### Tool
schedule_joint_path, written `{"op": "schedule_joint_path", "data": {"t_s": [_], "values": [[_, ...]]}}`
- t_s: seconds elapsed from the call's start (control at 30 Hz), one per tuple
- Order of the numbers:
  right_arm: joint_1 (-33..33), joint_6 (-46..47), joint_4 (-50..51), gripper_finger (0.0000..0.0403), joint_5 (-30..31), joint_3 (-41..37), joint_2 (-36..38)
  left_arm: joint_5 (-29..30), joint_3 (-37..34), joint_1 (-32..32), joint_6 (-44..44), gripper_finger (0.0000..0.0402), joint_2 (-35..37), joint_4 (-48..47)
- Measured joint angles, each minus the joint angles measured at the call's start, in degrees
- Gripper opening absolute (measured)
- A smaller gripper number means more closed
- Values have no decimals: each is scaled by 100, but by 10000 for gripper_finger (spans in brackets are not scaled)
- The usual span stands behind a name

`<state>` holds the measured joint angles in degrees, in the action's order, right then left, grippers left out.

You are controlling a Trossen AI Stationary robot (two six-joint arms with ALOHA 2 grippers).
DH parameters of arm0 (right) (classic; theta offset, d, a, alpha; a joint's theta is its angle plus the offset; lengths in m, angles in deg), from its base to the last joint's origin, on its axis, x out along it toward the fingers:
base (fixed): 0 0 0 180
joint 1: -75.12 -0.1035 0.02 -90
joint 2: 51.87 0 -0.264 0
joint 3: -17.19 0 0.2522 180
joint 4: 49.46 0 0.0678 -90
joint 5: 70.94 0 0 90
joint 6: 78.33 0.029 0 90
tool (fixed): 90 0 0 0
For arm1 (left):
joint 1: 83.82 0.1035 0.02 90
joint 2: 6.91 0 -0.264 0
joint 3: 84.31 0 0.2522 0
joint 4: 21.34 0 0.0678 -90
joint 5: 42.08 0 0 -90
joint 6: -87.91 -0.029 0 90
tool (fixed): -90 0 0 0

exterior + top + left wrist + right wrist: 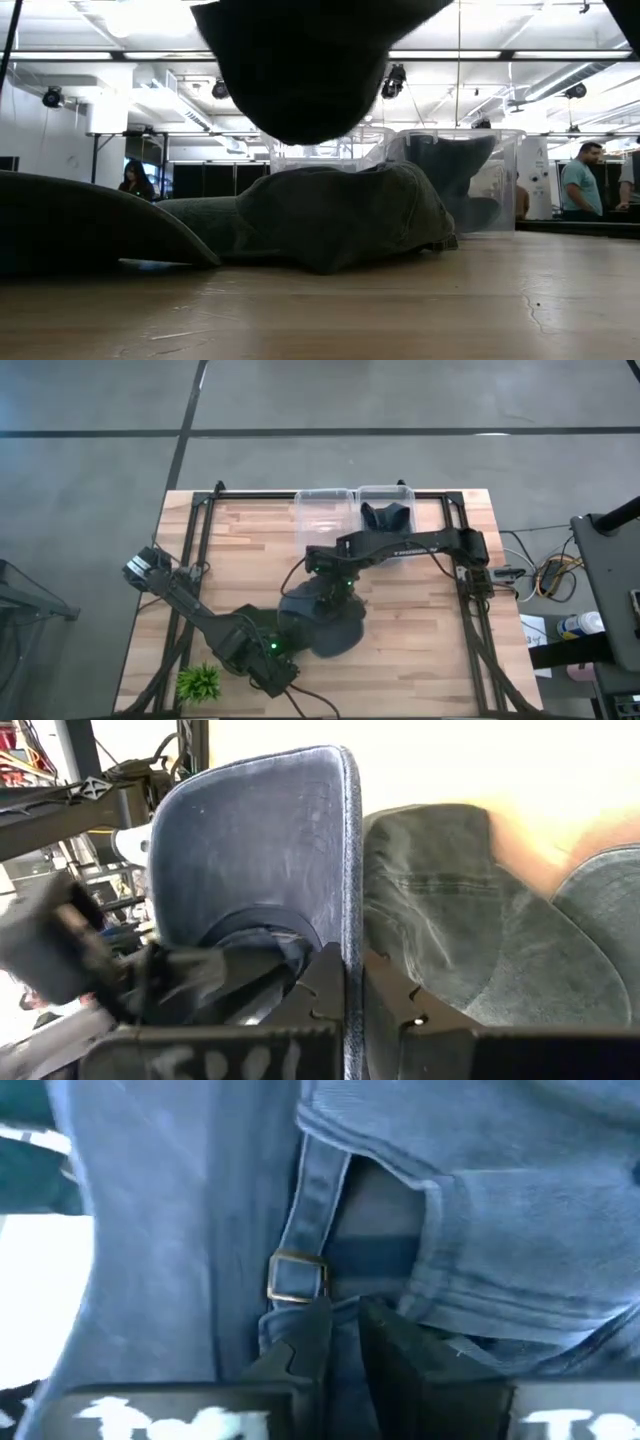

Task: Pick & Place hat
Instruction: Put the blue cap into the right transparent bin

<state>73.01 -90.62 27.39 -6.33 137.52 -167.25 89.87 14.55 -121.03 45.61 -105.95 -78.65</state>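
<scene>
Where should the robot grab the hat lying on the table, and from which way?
Probably the brim: it is thin, stiff and flat, so two fingers can pinch its edge, coming in edge-on from the front of the table. The left gripper is shut on the brim exactly so. The hat has a soft, floppy crown, though the strap with its buckle is another thin part, where the right gripper pinches.

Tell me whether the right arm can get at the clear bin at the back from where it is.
Probably yes. The right gripper is shut on the cap near the table's middle, and bare wood lies between it and the clear bin, which already holds another dark cap. The left gripper pinches the brim, so it must let go first.
</scene>
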Motion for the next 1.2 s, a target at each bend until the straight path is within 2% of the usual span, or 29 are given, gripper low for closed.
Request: {"op": "schedule_joint_path", "data": {"t_s": [0.23,0.5,0.67,0.87,1.2], "values": [[-4,3,282,52,-12,-312,50,-15,0,2,18,12,0,-13],[157,-34,-199,52,20,316,380,-94,-2,0,83,12,4,-59],[303,290,-841,52,607,494,330,16,-2,-2,22,12,4,-47],[229,319,-923,52,420,172,11,280,60,-11,11,12,4,-49],[125,54,-990,52,256,-59,-138,315,111,-13,20,12,7,-9]]}}
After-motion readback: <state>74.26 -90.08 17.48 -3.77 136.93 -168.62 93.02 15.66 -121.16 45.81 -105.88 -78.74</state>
